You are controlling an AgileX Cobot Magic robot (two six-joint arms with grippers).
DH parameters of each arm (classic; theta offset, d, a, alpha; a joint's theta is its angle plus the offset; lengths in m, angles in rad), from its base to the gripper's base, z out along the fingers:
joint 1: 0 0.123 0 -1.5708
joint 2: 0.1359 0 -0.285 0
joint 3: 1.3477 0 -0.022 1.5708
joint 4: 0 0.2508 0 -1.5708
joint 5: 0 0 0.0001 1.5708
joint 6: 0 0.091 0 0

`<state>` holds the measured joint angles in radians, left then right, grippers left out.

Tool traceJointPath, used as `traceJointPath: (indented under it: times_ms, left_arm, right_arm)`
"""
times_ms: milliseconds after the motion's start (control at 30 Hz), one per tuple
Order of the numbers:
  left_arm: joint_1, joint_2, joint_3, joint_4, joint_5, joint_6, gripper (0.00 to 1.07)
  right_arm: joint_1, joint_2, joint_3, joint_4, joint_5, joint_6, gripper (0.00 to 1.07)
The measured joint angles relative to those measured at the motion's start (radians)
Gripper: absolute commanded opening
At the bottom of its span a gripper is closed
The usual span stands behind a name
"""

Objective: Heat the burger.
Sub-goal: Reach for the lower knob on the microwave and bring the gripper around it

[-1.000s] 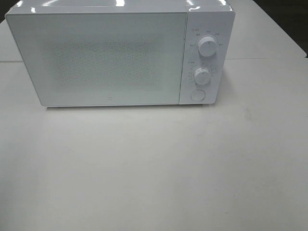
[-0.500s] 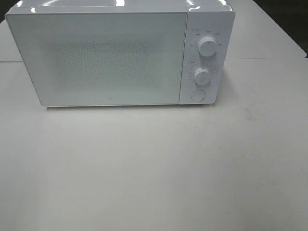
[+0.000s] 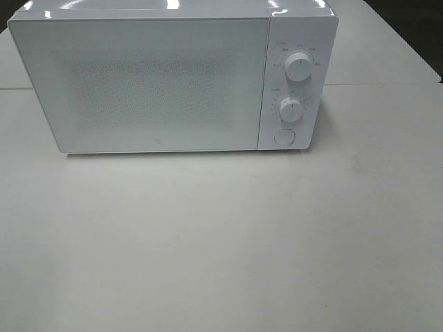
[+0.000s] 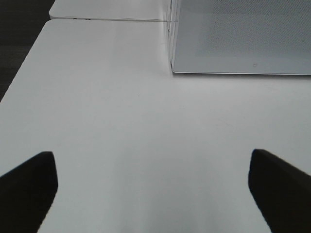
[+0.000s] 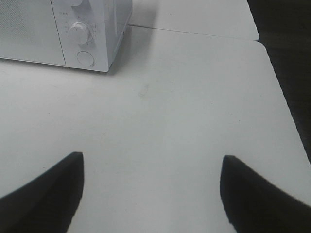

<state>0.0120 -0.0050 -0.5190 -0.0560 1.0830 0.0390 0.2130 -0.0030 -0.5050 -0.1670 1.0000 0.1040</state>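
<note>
Faced the shut microwave (image 3: 304,41) on the counter (image 3: 221,242), left jaws and right jaws wide apart, empty — no burger in sight. Seemingly called first for opening the door (image 3: 152,86).

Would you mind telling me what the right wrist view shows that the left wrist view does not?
Only the right wrist view shows the microwave's lower knob, its round button and the open right hand. Only the left wrist view shows the end of the door away from the controls, and the open left hand. Both show the white table; neither shows the burger.
</note>
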Motion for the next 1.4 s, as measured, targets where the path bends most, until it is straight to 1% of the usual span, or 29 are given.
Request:
traceJointPath:
  times_ms: [1200,1367,1400]
  left_arm:
    - [0.0,0.0,0.0,0.0,-0.001,0.0,1.0]
    - [0.0,0.0,0.0,0.0,-0.001,0.0,1.0]
    - [0.0,0.0,0.0,0.0,-0.002,0.0,1.0]
  right_arm:
    - [0.0,0.0,-0.001,0.0,-0.003,0.0,0.75]
    - [0.0,0.02,-0.015,0.0,-0.049,0.0,0.75]
    - [0.0,0.05,-0.015,0.0,-0.093,0.0,0.75]
